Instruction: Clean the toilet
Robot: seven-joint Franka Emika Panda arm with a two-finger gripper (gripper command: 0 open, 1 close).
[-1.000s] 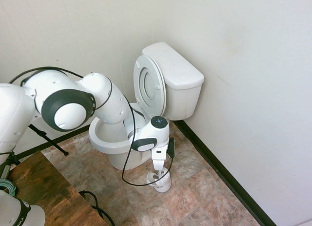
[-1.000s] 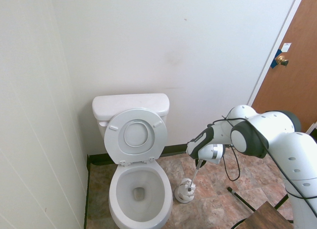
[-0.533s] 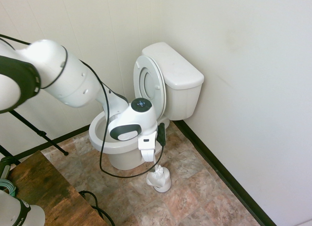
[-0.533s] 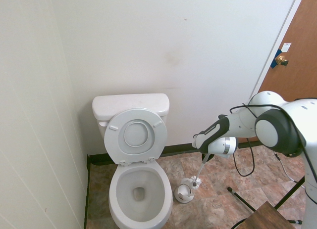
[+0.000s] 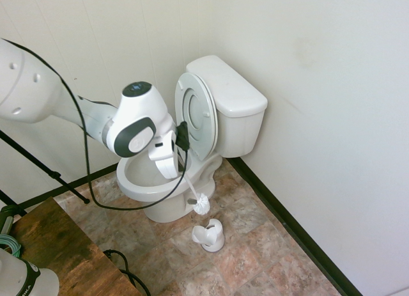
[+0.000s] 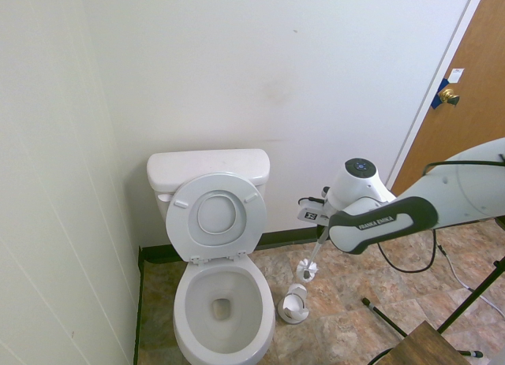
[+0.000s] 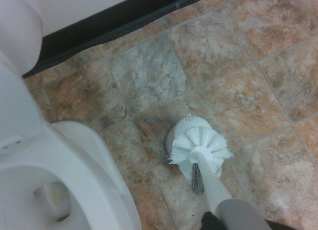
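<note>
Figure: carrying the brush towards the bowl. The toilet (image 6: pixel 218 302) occupied the lower left of centre in the second exterior view, its tank (image 6: pixel 207 169) against the wall and its seat and lid (image 6: pixel 217 217) raised, leaving the bowl open. In the first exterior view the toilet (image 5: pixel 160 181) sat at centre frame in the corner of the room. The gripper (image 5: pixel 167 165) was clamped on the handle of the brush (image 5: pixel 199 203), whose white bristle head hung clear of the brush holder (image 5: pixel 209 235) on the tiled floor (image 5: pixel 255 257), lower centre of that frame. The second exterior view showed the brush (image 6: pixel 308 268) in the air just above the brush holder (image 6: pixel 294 304) and to the right of the bowl. The wrist view looked down the handle onto the brush (image 7: pixel 199 148), with the bowl rim at lower left.

The step in hand appeared to be the transfer from holder to bowl. To do it well, the head should be kept above the rim until it is over the opening, then lowered inside without striking the raised seat. The slim handle could slip or swing in the grip, so a steady, unhurried sweep seems advisable.
</note>
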